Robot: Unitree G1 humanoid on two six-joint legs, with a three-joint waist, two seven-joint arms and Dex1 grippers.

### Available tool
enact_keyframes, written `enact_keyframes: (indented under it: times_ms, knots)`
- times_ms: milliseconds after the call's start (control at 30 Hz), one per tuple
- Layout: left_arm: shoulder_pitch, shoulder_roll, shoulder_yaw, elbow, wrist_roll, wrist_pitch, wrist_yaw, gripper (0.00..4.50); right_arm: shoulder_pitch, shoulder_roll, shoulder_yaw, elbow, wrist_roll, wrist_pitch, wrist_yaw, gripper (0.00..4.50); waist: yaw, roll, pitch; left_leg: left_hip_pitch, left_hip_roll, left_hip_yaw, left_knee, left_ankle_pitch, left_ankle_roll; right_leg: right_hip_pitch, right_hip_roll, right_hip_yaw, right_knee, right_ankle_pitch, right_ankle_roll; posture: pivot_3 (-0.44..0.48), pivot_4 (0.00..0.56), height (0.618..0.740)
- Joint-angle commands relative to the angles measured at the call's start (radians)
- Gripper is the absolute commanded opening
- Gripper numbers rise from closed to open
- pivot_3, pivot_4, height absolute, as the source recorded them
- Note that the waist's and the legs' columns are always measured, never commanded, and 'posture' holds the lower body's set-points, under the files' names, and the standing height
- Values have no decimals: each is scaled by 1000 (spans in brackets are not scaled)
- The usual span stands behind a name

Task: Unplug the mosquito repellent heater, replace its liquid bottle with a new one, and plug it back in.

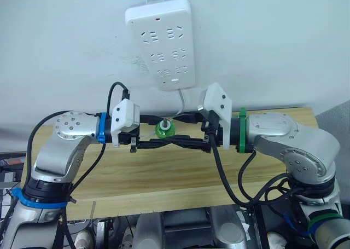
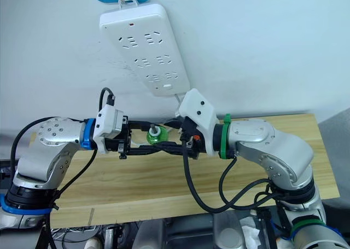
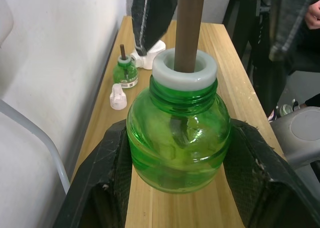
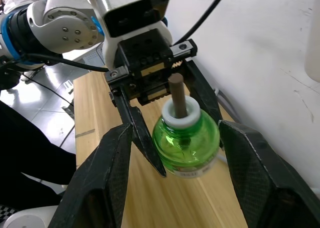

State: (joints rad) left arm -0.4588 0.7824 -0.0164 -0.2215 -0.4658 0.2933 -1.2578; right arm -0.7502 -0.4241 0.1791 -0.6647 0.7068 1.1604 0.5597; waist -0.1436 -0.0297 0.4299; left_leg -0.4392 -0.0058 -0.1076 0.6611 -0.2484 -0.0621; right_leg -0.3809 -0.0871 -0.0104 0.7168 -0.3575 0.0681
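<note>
My left gripper (image 3: pixel 179 135) is shut on the new one (image 1: pixel 163 129), a squat green bottle held upright above the table, its white neck ring and brown wick bare. My right gripper (image 4: pixel 177 133) faces it from the other side, open, with one finger on each side of the bottle and a gap to both. Behind it on the table near the wall lies a small white cap (image 3: pixel 118 97). Past the cap stands the liquid bottle (image 3: pixel 125 71), green with a dark wick. Beyond that lies the white mosquito repellent heater (image 3: pixel 148 57), partly hidden by a right finger.
A white multi-socket power strip (image 1: pixel 161 41) hangs on the wall above the grippers, its cable dropping behind them. The wooden table (image 1: pixel 164 178) runs along the wall, and its front edge is close to me.
</note>
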Motion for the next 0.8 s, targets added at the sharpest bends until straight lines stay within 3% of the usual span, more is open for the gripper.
enact_keyframes:
  times_ms: [33, 767, 800]
  knots:
    - [-5, 3, -1, -12, -5, -10, -11, 2215, -17, 21, 8, -16, 7, -30, -9, 2823, 0, 0, 0, 0, 0, 0, 0, 0, 0, 0, 0, 0, 0, 0, 0, -224, 394, 740]
    - [-31, 10, -10, -11, -6, -4, -28, 2215, -11, 18, 63, 40, -33, -96, -6, 2823, 2, 0, 0, 0, 0, 0, 0, 0, 0, 0, 0, 0, 0, 0, 0, -203, 385, 740]
    - [-30, 10, -9, -12, -6, -4, -28, 2215, -11, 17, 63, 40, -33, -98, -6, 2458, 2, 0, 0, 0, 0, 0, 0, 0, 0, 0, 0, 0, 0, 0, 0, -203, 385, 740]
